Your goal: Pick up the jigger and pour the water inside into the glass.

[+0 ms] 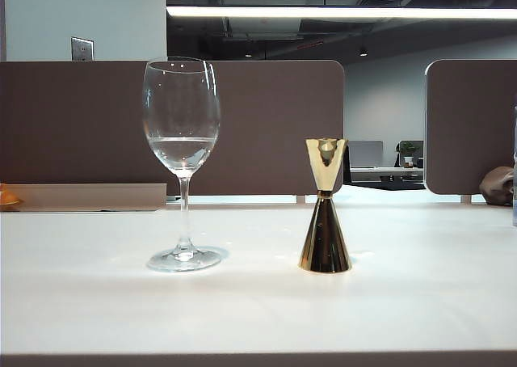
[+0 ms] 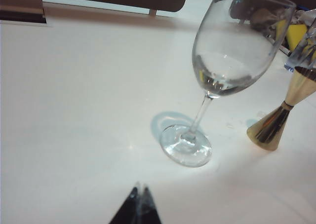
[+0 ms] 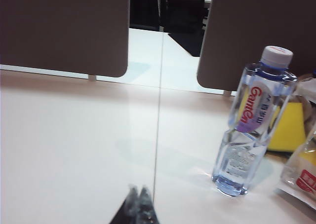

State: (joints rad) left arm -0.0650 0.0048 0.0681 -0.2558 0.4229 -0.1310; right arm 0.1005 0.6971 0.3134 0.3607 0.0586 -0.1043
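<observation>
The gold jigger (image 1: 325, 213) stands upright on the white table, right of the tall clear glass (image 1: 182, 141), which holds a shallow layer of water (image 1: 182, 145). The left wrist view shows the glass (image 2: 232, 56) and, beside it, the jigger (image 2: 281, 120). My left gripper (image 2: 139, 188) is shut and empty, hovering over bare table short of the glass's foot. My right gripper (image 3: 138, 189) is also shut with nothing in it, above the table seam, away from both objects. Neither gripper appears in the exterior view.
A water bottle (image 3: 252, 120) with a white cap stands near my right gripper, with yellow packaging (image 3: 291, 125) and a bag (image 3: 303, 177) behind it. Brown partition panels (image 1: 266, 124) line the table's far edge.
</observation>
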